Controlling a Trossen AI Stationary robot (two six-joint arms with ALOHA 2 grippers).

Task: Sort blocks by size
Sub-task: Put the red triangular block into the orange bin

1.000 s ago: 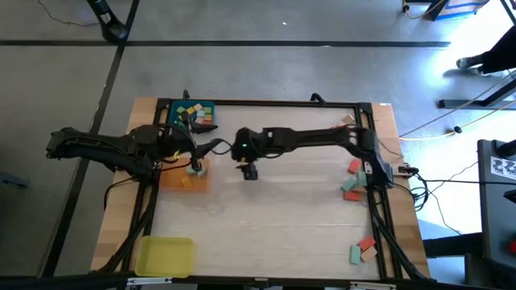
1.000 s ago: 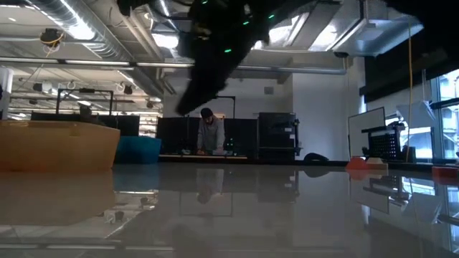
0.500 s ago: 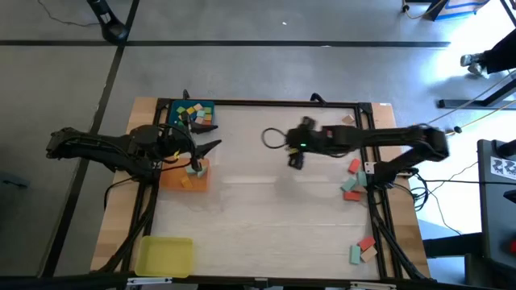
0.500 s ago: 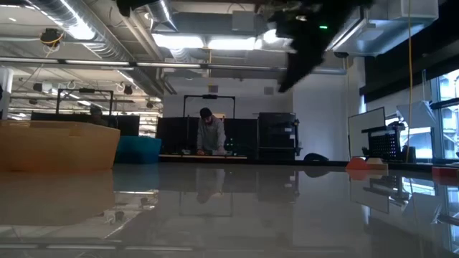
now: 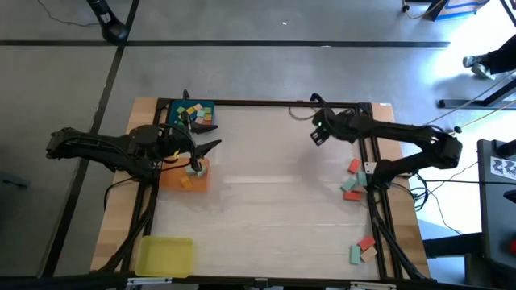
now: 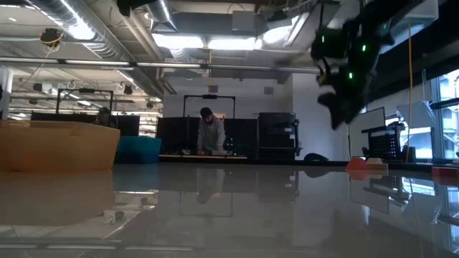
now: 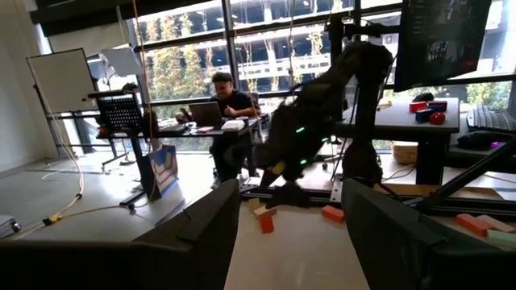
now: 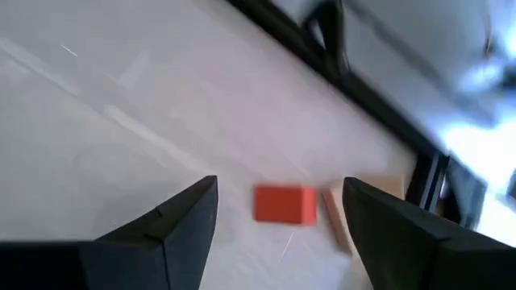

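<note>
**Reaching for the next block**

Right gripper [image 8: 274, 234] empty, fingers spread wide, touching nothing. Just beyond the fingertips: an orange block [image 8: 285, 204] on the table, a pale block [image 8: 336, 219] beside it. Probably a fetch; next, lower and straddle the orange block. Farther off, left gripper [image 7: 286, 242] open, empty, above the orange tray [image 5: 184, 179].

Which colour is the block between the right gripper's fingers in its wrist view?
Orange-red block, seen best in the right wrist view.

My workbench stands in an open-plan robotics lab: exposed ceiling ducts [image 6: 93, 32], whiteboard [image 7: 58, 79], a person [image 7: 230, 109] working at a laptop.
</note>
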